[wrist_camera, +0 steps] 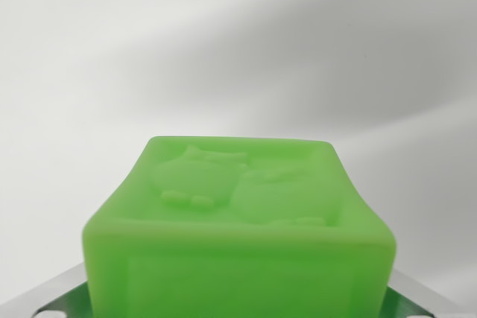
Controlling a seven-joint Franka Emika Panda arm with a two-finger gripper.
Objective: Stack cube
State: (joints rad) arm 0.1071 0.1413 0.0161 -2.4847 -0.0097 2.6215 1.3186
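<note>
The picture is bright and soft. The white surface point(112, 50) glows almost pure white on the wrist view's left. A wide grey shadow with fuzzy edges runs across the top right and down the right side. The green cube point(238, 236) is very close to the camera, so its front bottom edge looks a bit blurry, and its sides spread out wider toward the bottom. The light seems to shine right through the green, and the bumpy shapes on top look pale and low in contrast. No hard glare spots show
</note>
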